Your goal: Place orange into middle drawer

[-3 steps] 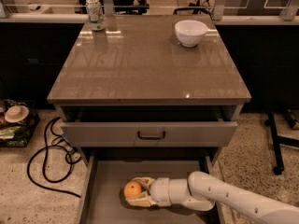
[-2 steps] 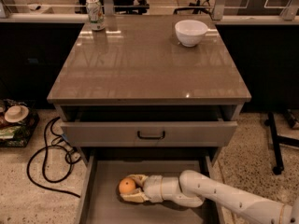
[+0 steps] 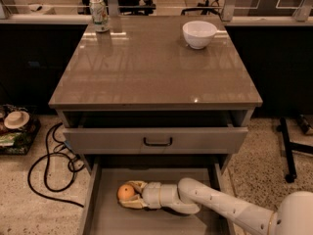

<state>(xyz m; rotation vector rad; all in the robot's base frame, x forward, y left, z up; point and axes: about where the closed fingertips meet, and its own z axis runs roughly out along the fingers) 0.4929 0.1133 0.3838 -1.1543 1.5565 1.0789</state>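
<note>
My end effector [image 3: 126, 195] lies low inside the middle drawer [image 3: 105, 220], its two fingers clamped on the orange [image 3: 125, 192], one on the far side of the fruit and one on the near side. My arm [image 3: 220, 207] reaches in from the lower right, across the drawer's right side.

Change over the last second: the end effector and the orange have travelled leftward together, from near the drawer's centre line to left of centre, with the grasp unaltered. I judge the transport phase nearly complete. The fruit is already within the drawer's walls and close to its grey floor, though I cannot tell whether it touches. What remains is to part the fingers and draw the arm back out.

Surroundings: the upper drawer [image 3: 156, 140], with its grey front panel and black handle [image 3: 157, 142], stands partly open just above and behind my forearm. It overhangs the rear of the middle drawer and limits how steeply I can lift out. On the counter [image 3: 151, 67] are a white bowl [image 3: 199, 33] at the far right and a soda can [image 3: 100, 14] at the far left, both well apart from the work. A black cable [image 3: 49, 165] loops on the floor to the left of the cabinet. Once released, the round fruit may roll on the flat floor.
</note>
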